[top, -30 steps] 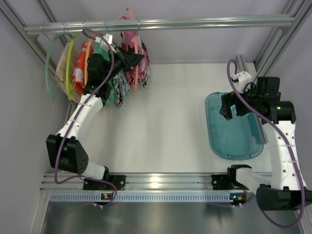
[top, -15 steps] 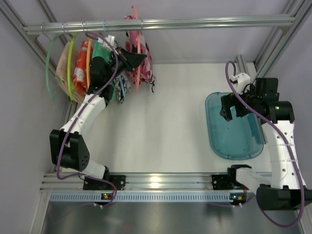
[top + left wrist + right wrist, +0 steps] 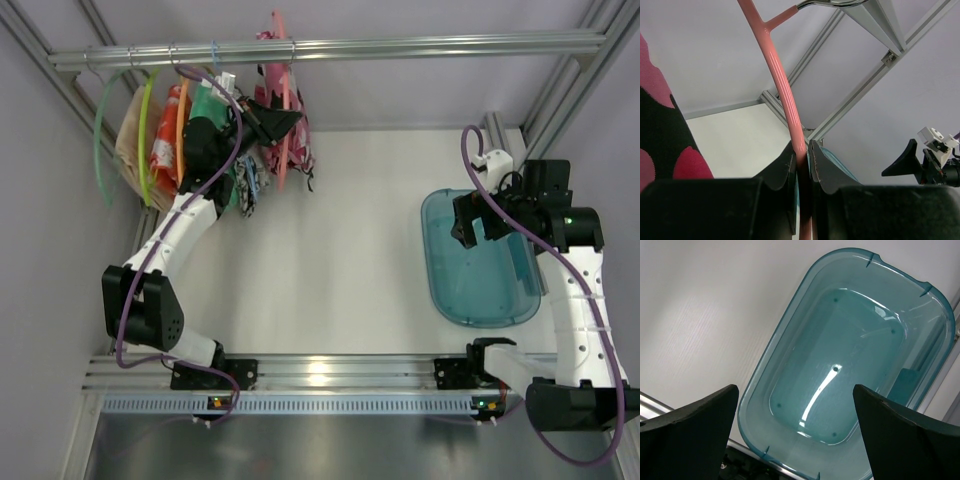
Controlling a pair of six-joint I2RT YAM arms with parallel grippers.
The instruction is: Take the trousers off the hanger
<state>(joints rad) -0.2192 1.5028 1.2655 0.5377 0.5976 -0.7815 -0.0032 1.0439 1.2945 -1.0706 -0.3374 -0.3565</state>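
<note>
Up by the rail point(image 3: 400, 47), the left gripper point(image 3: 801, 152) is squeezed tight on the pink hanger point(image 3: 781, 80). The trousers point(image 3: 662, 135) hang just left of it. Off to the right, the right gripper point(image 3: 795, 395) is wide open above a blue-green tub point(image 3: 855, 325).

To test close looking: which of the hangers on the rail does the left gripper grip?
The salmon-pink hanger, rightmost; the green hangers and orange hanger hang free to its left.
</note>
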